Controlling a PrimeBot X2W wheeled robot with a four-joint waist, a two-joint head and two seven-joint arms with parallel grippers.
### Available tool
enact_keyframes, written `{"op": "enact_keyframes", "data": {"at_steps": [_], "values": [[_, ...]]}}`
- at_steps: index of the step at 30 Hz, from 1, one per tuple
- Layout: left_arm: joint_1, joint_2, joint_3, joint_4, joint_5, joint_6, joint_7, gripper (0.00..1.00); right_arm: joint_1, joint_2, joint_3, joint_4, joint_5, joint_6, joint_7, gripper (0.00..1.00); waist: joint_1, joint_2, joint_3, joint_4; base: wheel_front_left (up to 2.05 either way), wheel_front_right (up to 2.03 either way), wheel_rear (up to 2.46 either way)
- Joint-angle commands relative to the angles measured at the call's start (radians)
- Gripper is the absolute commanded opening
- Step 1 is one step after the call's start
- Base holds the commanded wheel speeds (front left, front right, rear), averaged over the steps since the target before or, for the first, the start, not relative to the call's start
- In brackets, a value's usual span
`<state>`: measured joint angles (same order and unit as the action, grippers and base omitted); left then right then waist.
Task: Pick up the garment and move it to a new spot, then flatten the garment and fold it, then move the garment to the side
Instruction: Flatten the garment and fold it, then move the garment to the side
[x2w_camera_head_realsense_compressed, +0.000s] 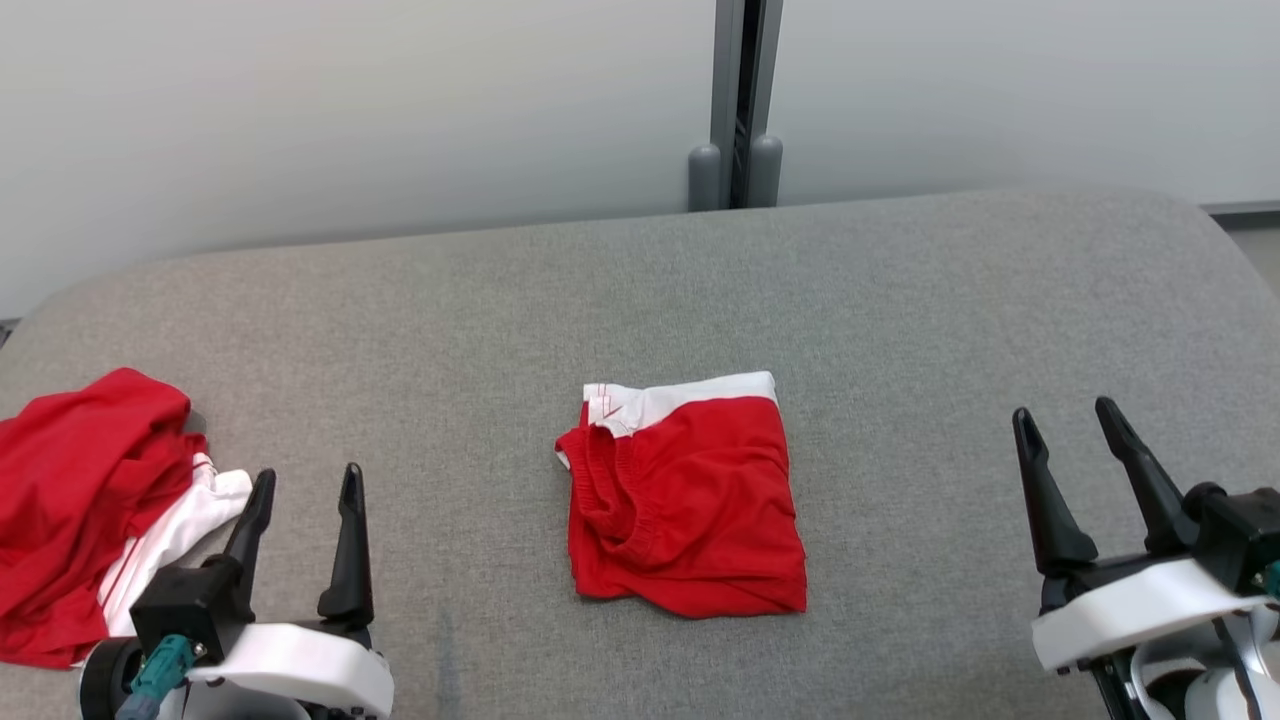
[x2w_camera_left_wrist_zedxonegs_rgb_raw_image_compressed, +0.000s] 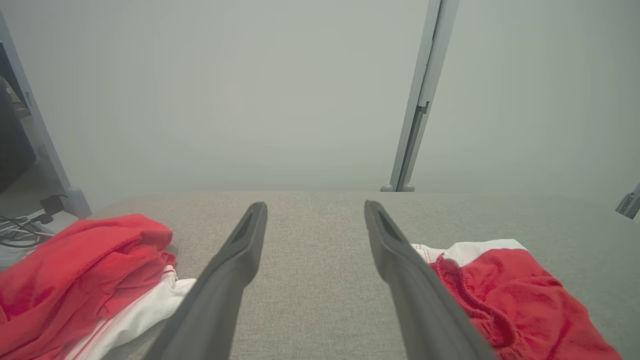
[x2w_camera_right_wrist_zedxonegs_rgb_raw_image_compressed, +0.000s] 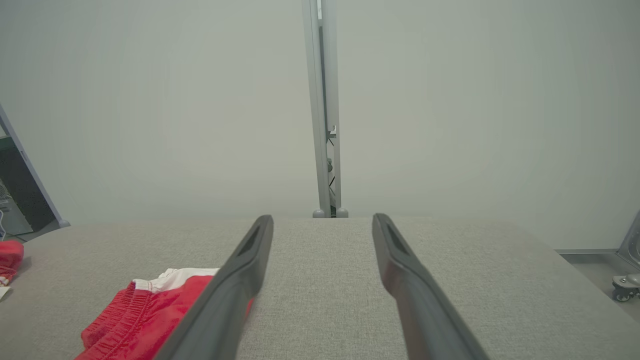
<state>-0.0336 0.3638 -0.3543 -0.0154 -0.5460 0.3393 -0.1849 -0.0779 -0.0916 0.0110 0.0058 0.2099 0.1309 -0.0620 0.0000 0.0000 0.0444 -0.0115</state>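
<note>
A red garment (x2w_camera_head_realsense_compressed: 685, 500) with a white band lies folded into a rough square at the middle of the grey table (x2w_camera_head_realsense_compressed: 900, 300). It also shows in the left wrist view as the garment (x2w_camera_left_wrist_zedxonegs_rgb_raw_image_compressed: 515, 295) at lower right, and in the right wrist view as the garment (x2w_camera_right_wrist_zedxonegs_rgb_raw_image_compressed: 145, 310) at lower left. My left gripper (x2w_camera_head_realsense_compressed: 305, 485) stands open at the lower left, well left of it, nothing between its fingers. My right gripper (x2w_camera_head_realsense_compressed: 1068, 420) stands open at the lower right, well right of it, also holding nothing.
A crumpled red and white pile of clothing (x2w_camera_head_realsense_compressed: 85, 500) lies at the table's left edge, just left of my left gripper. A grey wall with a vertical post (x2w_camera_head_realsense_compressed: 735, 100) stands behind the table. Cables (x2w_camera_left_wrist_zedxonegs_rgb_raw_image_compressed: 20, 232) lie on the floor off the left side.
</note>
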Motion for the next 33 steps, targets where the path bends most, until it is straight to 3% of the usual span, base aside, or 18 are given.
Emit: {"op": "enact_keyframes", "data": {"at_steps": [1, 12, 33], "values": [[0.025, 0.009, -0.005, -0.004, -0.004, 0.005, 0.006, 1.00, 0.037, -0.005, -0.004, -0.018, -0.005, 0.000, 0.014, 1.00, 0.0000, 0.0000, -0.035, 0.008, 0.00, 0.00, 0.00], [0.061, 0.023, -0.011, -0.015, -0.004, 0.023, 0.023, 1.00, 0.131, 0.010, -0.028, -0.077, -0.012, 0.000, 0.059, 1.00, 0.0000, 0.0000, -0.072, 0.029, 0.00, 0.00, 0.00], [0.042, 0.019, -0.017, -0.011, -0.011, 0.032, 0.021, 1.00, 0.124, 0.022, -0.036, -0.084, -0.018, 0.000, 0.066, 1.00, 0.0000, 0.0000, -0.066, 0.033, 0.00, 0.00, 0.00]]}}
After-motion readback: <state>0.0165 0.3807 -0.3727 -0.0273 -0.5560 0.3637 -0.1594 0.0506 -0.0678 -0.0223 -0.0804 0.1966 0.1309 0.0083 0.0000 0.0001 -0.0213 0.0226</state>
